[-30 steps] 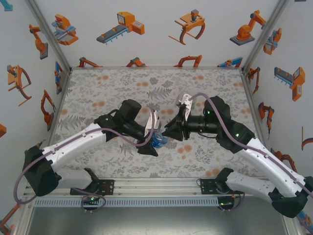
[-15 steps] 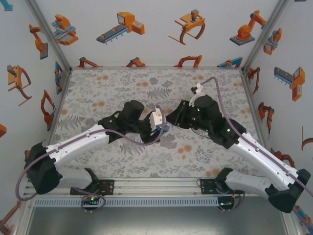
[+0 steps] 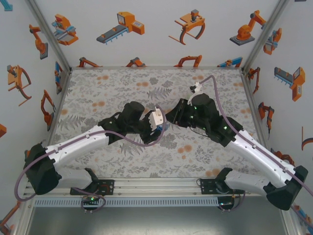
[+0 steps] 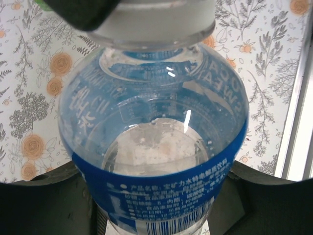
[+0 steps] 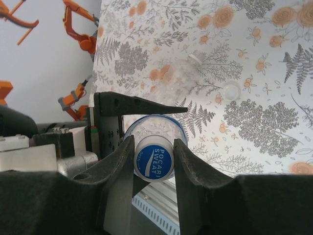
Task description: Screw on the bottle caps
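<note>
Blue-label bottle, cap toward right gripper

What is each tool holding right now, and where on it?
The left tool grips the blue-label bottle around its lower body, at the label band. The right tool is shut on the cap, pinching its sides.

bottle in L gripper, its cap in R gripper, over table centre
</note>
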Controlling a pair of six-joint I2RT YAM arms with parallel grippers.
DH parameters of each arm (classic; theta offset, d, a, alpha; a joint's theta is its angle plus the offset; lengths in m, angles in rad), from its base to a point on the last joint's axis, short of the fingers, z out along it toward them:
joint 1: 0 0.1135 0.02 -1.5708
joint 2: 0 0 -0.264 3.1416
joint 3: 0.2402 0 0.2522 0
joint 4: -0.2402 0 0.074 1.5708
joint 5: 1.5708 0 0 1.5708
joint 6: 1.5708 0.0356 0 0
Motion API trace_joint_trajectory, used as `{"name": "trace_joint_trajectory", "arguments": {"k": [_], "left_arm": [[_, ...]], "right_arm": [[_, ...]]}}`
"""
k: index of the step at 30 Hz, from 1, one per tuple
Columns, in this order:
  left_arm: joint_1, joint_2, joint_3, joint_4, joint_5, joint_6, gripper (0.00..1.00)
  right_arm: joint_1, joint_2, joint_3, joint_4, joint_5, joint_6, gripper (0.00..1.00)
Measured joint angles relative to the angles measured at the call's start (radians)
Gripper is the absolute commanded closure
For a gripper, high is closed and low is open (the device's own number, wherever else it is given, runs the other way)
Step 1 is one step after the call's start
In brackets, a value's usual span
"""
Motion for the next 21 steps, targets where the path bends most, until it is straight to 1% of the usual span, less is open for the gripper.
{"name": "trace_joint_trajectory", "arguments": {"k": [1,3,6,10,13,18,21], "left_arm": [[0.0,-0.003,0.0,0.002,0.014,0.0,1.0],[-0.001,-0.011,0.0,0.01,0.047,0.001,1.0],[-0.006,-0.033,0.0,0.015,0.1,0.003,1.0],[-0.008,-0.071,0.0,0.015,0.192,0.014,1.0],[-0.008,-0.092,0.0,0.015,0.269,0.024,1.0],[-0.008,-0.103,0.002,0.006,0.401,0.037,1.0],[-0.008,-0.101,0.011,-0.03,0.469,0.05,1.0]], "right_arm": [[0.0,-0.006,0.004,0.0,-0.012,-0.032,0.58],[0.0,-0.025,0.007,0.007,-0.047,-0.108,0.52],[0.002,-0.062,0.008,0.027,-0.1,-0.226,0.47],[0.002,-0.123,0.009,0.062,-0.189,-0.392,0.46],[0.002,-0.155,0.009,0.089,-0.28,-0.502,0.46],[0.002,-0.171,0.009,0.113,-0.469,-0.652,0.44],[0.002,-0.172,0.009,0.114,-0.567,-0.724,0.44]]}}
